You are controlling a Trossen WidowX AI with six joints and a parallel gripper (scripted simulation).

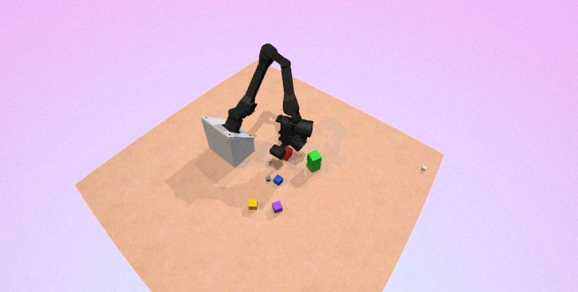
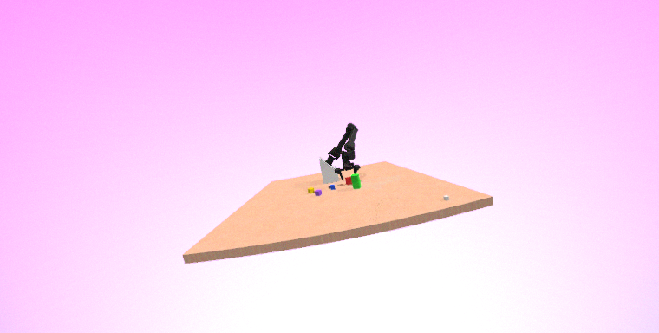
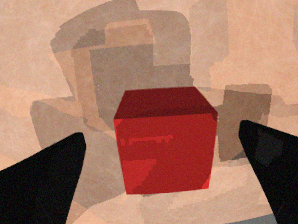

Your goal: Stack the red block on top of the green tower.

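Note:
The red block (image 1: 287, 153) (image 2: 349, 180) (image 3: 166, 157) stands on the table, partly hidden by a finger in the top view. The gripper (image 1: 288, 149) (image 2: 349, 176) (image 3: 162, 128) is open and empty, pointing down low over the red block. In the wrist view the block shows between the two wide-apart fingers, with a gap on each side. The green tower (image 1: 314, 161) (image 2: 355, 181) stands upright, to the right of the red block in the top view. It is apart from the block and out of the wrist view.
A blue block (image 1: 277, 179) (image 2: 332, 186) and a small grey cube (image 1: 268, 179) lie near the red block. A yellow block (image 1: 252, 204) (image 2: 310, 190) and a purple block (image 1: 277, 207) (image 2: 317, 192) lie farther out. A small white cube (image 1: 423, 168) (image 2: 446, 198) lies near the table edge.

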